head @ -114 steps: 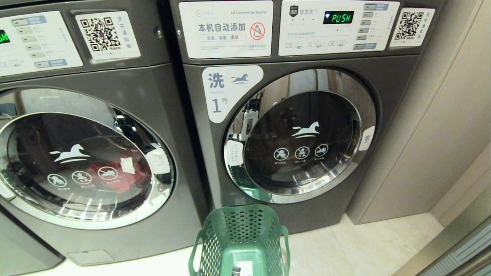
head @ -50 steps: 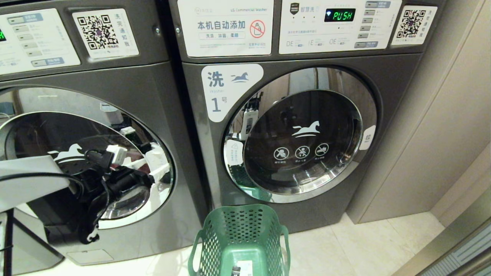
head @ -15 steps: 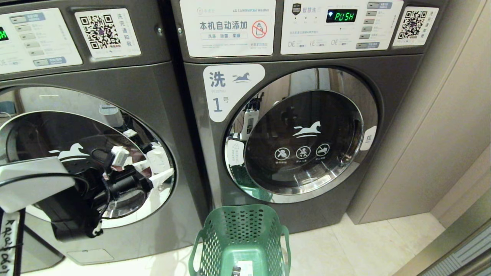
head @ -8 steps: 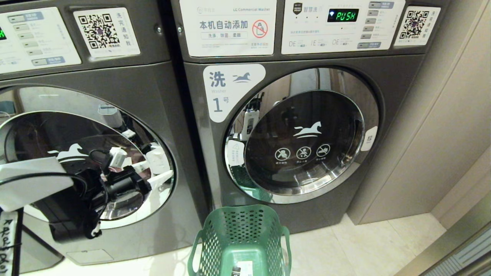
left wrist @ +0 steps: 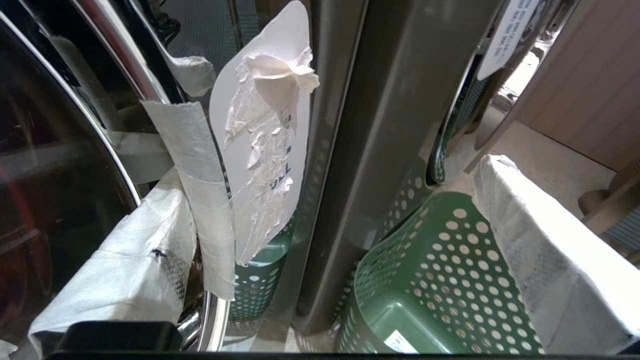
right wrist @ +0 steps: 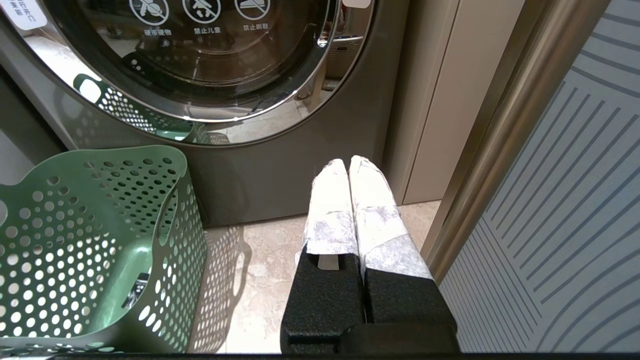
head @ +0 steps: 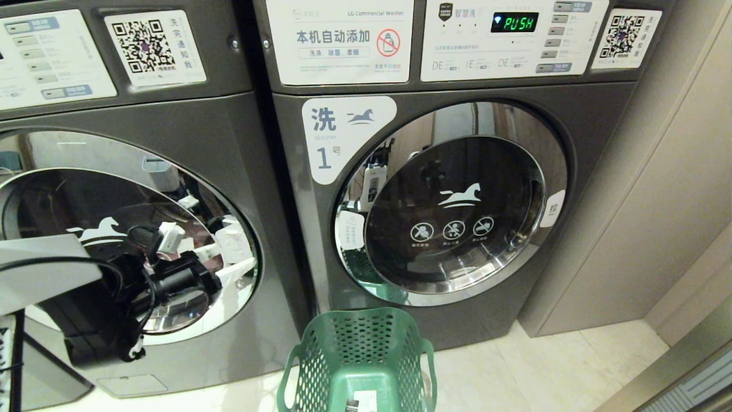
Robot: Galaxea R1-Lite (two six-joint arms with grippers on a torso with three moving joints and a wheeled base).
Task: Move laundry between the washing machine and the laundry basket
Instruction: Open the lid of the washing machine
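The washing machine [head: 189, 120] on the left has its round chrome-rimmed door [head: 68, 171] closed; its number is out of view. My left gripper [head: 213, 256] is open at the door's right edge. In the left wrist view, one of its white-wrapped fingers [left wrist: 125, 270] lies against the chrome rim [left wrist: 120, 65] beside a taped, torn white tag [left wrist: 260, 140]. The other finger hangs over the laundry basket [left wrist: 440, 280]. A dim red patch of laundry [left wrist: 10, 200] shows through the glass. The green basket [head: 357, 360] stands on the floor in front of the right washer, at its left side. My right gripper [right wrist: 350, 165] is shut and empty, low beside the basket [right wrist: 100, 240].
The washer labelled 1 [head: 457, 200] stands at the right with its door closed. A beige wall panel [head: 657, 200] and a brass-edged striped panel [right wrist: 575, 200] close in the right side. Pale floor tiles [head: 514, 372] lie right of the basket.
Since the earliest frame my left arm has come up in front of the left washer's door. Over the last second it has sunk slightly, with the gripper open. The door is closed in every frame.
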